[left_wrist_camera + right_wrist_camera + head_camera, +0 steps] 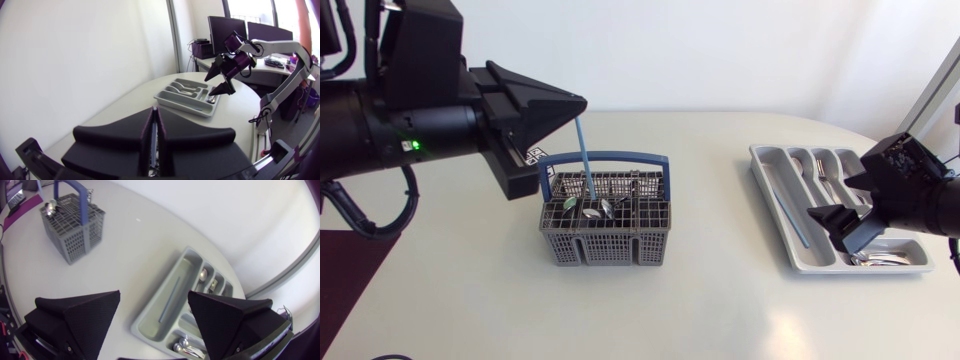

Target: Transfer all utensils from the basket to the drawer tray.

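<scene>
The grey basket (pixel 605 232) with a blue handle stands at the table's middle and holds several spoons (pixel 592 208). My left gripper (pixel 579 106) hangs just above its left side, shut on the top of a light blue stick-like utensil (pixel 585 155) whose lower end still reaches into the basket. In the left wrist view its fingers (pixel 172 137) are pressed together. The grey drawer tray (pixel 772 175) lies at the right, with a blue utensil (pixel 795 215) in its long compartment and spoons (pixel 823 172) in others. My right gripper (pixel 840 232) hovers open over the tray (pixel 150 322), with nothing between its fingers.
Bare white tabletop lies between the basket (pixel 72 225) and the tray (pixel 187 97). A dark mat (pixel 345 275) lies at the table's left front corner. A wall runs along the table's far edge.
</scene>
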You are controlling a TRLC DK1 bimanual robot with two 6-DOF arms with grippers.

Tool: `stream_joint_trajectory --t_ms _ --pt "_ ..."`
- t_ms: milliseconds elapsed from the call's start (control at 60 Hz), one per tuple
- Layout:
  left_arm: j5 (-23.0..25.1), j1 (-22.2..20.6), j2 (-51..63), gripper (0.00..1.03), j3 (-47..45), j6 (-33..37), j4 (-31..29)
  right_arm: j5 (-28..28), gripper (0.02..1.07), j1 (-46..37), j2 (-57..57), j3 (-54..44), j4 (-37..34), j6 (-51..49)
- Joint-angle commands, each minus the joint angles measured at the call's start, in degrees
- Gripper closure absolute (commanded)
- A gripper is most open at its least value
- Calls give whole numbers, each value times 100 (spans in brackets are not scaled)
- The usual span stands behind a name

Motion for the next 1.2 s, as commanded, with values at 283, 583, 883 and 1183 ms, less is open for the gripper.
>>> stream_joint_trajectory --t_ms 283,583,883,1183 --pt "1022 8 1039 100 499 -1582 -271 -1259 10 1718 489 686 -188 1217" --pt "1866 289 1672 100 833 -2268 -227 -1910 17 2949 1518 1337 40 1999" --pt "2060 298 1945 100 1097 -2452 -227 -2261 47 3371 2405 1917 216 2412" --pt "2060 403 2006 100 1211 -2470 -218 -2472 92 3459 2651 2022 331 2562"
